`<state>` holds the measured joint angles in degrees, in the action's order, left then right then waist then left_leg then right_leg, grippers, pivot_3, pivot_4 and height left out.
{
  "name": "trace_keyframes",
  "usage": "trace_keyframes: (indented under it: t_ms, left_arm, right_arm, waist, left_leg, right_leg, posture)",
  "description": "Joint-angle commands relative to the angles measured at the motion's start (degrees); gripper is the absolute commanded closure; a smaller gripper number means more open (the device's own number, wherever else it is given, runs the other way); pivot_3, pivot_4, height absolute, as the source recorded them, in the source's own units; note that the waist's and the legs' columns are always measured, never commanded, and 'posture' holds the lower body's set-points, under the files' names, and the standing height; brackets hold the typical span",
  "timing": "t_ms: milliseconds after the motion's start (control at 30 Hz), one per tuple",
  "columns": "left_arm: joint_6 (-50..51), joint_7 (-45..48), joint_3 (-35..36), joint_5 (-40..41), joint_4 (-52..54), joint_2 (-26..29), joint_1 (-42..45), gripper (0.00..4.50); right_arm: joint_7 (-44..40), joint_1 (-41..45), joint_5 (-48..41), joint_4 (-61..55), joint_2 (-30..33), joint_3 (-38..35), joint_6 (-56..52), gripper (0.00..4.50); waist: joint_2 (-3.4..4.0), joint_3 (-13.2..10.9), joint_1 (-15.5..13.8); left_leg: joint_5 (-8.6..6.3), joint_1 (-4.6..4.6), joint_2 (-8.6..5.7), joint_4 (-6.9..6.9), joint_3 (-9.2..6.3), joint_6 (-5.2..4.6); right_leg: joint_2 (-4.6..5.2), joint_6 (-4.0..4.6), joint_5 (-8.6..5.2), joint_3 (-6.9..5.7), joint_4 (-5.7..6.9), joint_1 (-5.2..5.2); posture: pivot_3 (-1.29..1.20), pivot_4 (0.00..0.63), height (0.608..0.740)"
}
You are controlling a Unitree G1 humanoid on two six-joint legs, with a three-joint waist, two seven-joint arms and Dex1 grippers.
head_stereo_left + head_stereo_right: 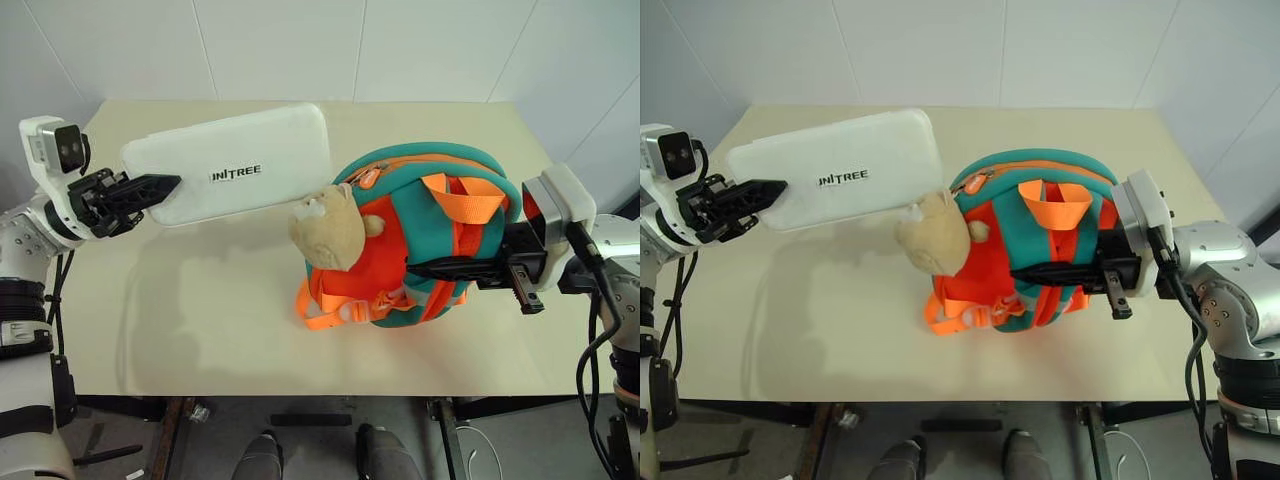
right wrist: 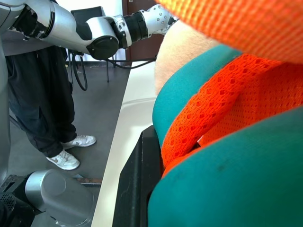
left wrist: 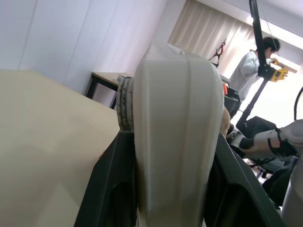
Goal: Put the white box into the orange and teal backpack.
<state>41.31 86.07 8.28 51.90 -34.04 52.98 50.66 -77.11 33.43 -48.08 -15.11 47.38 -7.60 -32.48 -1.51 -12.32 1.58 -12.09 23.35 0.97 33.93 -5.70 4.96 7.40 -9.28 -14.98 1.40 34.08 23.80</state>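
**A:** So, we've got the left pincer [image 1: 165,186] clamped on the short end of the white box [image 1: 235,165], one black finger on each flat face. The box is up off the desk [image 1: 200,300], held roughly level and pointing across toward the bag, dark lettering facing up.

**B:** Yep, we see that too. From the left wrist view the box [image 3: 177,137] runs edge-on straight away from the camera, squeezed between the two fingers [image 3: 111,189]. Where's the backpack in all this?

**A:** The orange and teal backpack [image 1: 425,240] stands on the desk right of centre, looks propped upright. Its zipper arcs over the top teal edge, and we can't really tell how far it's unzipped. The far end of the box sits just beside the bag's upper left side, still outside it.

**B:** And the right pincer [image 1: 425,268]?

**A:** Closed on the backpack, we'd say. Its fingers lie level across the lower front, pinching the orange mesh and teal strap. The right wrist view has one finger [image 2: 139,189] pressed right against the fabric.

**B:** What's the beige lump?

**A:** A plush toy [image 1: 330,232] hanging on the bag's left side, right under the box's corner. Touching or not, we can't tell. There's also an orange webbing loop [image 1: 462,198] standing up on top of the bag.
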Motion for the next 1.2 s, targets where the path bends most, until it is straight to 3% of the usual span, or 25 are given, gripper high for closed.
trace_keyframes:
  t_ms: [33, 267, 567, 800, 967, 1200]
  left_arm:
    - [-0.26, 6.43, -2.33, 2.58, 3.69, 2.26, -0.80, 3.25]
    - [-6.41, 6.43, -11.47, -0.80, 4.60, 4.08, 0.68, 3.25]
    - [-11.27, 6.43, -18.93, -7.24, 4.46, 2.63, 9.62, 3.25]
    - [-7.58, 2.11, -25.21, -21.83, 6.94, -2.38, 18.61, 3.25]
    - [2.16, -3.22, -24.92, -22.96, 9.15, -9.66, 21.48, 3.25]
    - [1.38, -10.95, -24.40, -28.78, 6.92, -20.39, 21.36, 3.25]
  right_arm:
    - [0.52, 1.35, -0.10, -0.14, -0.31, -1.28, 1.29, 4.50]
    - [0.47, 2.33, 1.03, 0.76, -0.86, -0.71, 1.43, 4.50]
    - [1.36, 2.41, 1.50, 0.19, -1.81, -0.18, 0.88, 4.50]
    - [2.41, 2.84, 1.48, -0.60, -3.11, 0.92, 0.45, 4.50]
    - [3.97, 2.88, 0.59, -1.98, -4.46, 1.75, -0.31, 4.50]
    - [5.42, 3.34, 0.88, -2.38, -6.26, 2.44, -0.29, 4.50]
  waist:
    - [0.00, 0.00, 0.00]
    - [0.00, 0.00, -0.01]
    - [0.00, 0.00, -0.07]
    - [0.00, 0.00, -0.07]
    - [0.00, 0.00, -0.03]
    - [0.00, 0.00, -0.06]
  left_leg:
    - [0.00, 0.00, 0.00, 0.00, 0.00, 0.00]
    - [0.00, -0.02, 0.00, 0.05, 0.01, 0.00]
    - [-0.01, 0.00, -0.02, 0.06, 0.01, -0.02]
    - [-0.01, 0.01, -0.02, 0.10, 0.02, -0.03]
    - [-0.02, -0.01, -0.03, 0.10, 0.02, -0.04]
    - [-0.02, -0.04, -0.03, 0.15, 0.01, -0.05]
  right_leg:
    - [0.00, 0.00, 0.00, 0.01, 0.00, 0.00]
    - [-0.01, 0.01, 0.00, 0.06, 0.05, 0.00]
    - [-0.03, 0.00, 0.00, 0.10, 0.01, -0.01]
    - [-0.06, -0.03, 0.01, 0.16, 0.02, -0.02]
    - [-0.12, -0.09, -0.02, 0.28, 0.06, -0.04]
    - [-0.15, -0.13, -0.03, 0.34, 0.14, -0.03]
  posture:
    - [0.00, 0.150, 0.740]
    - [0.00, 0.150, 0.740]
    - [0.00, 0.150, 0.740]
    - [0.00, 0.150, 0.740]
    - [0.00, 0.150, 0.740]
    - [0.00, 0.150, 0.740]
